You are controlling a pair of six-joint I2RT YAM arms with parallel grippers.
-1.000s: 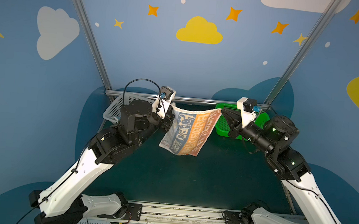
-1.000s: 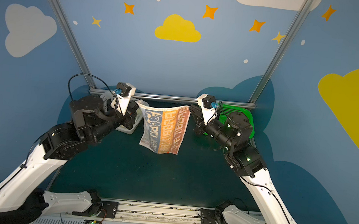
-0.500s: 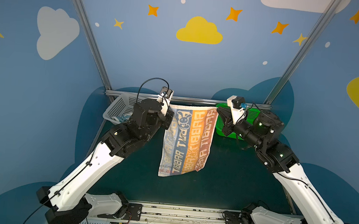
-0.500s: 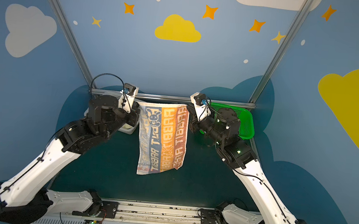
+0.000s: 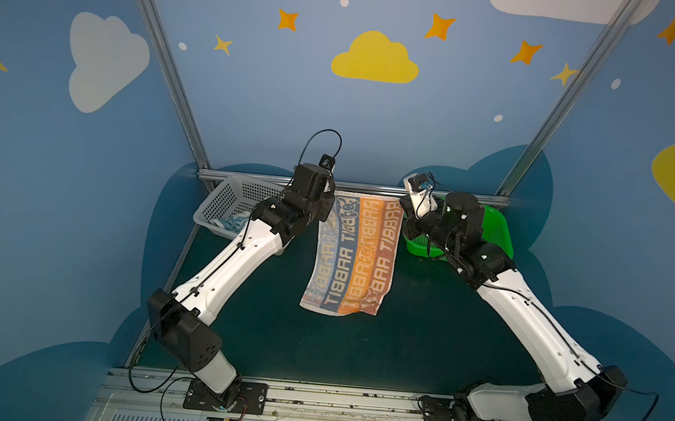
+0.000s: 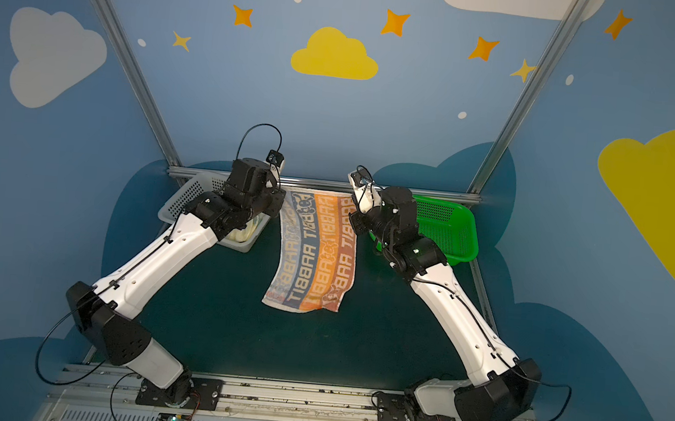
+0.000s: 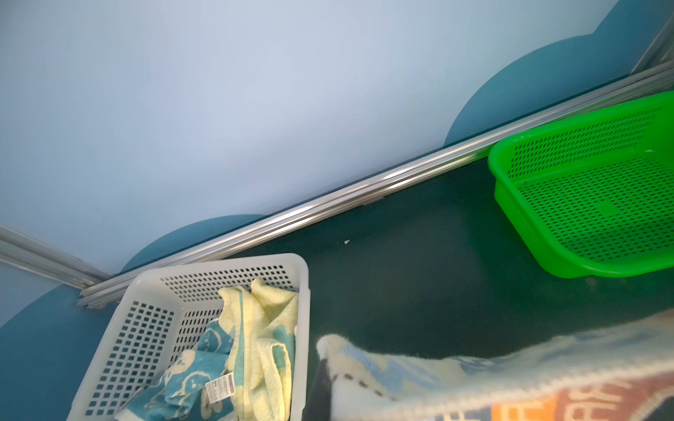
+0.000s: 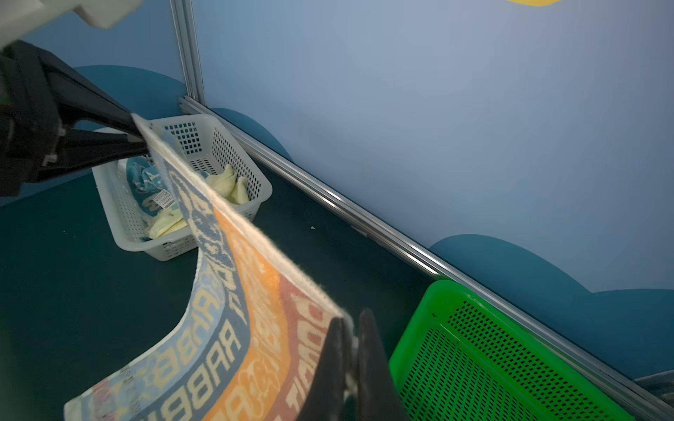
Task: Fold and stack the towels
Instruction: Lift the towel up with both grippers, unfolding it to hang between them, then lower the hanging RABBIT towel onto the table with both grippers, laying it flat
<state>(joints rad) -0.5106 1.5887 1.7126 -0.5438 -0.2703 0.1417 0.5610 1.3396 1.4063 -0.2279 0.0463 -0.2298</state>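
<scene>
Laying the striped towel (image 5: 355, 254) flat is, I judge, my step in hand. Its near hem appears to rest on the dark table (image 5: 420, 343) at the middle, and the cloth rises from there to its far edge, stretched between my tools. My left gripper (image 8: 138, 133) is pinched tight on the far left corner, and my right gripper (image 8: 352, 318) likewise on the far right one. I should lower both together, level and taut, so no wrinkle forms, and let go only once the cloth is flat. At far left the white basket (image 7: 302, 277) holds the yellow towel (image 7: 259, 328) and the blue towel (image 7: 197, 364). The green basket (image 7: 510, 204) sits far right.
</scene>
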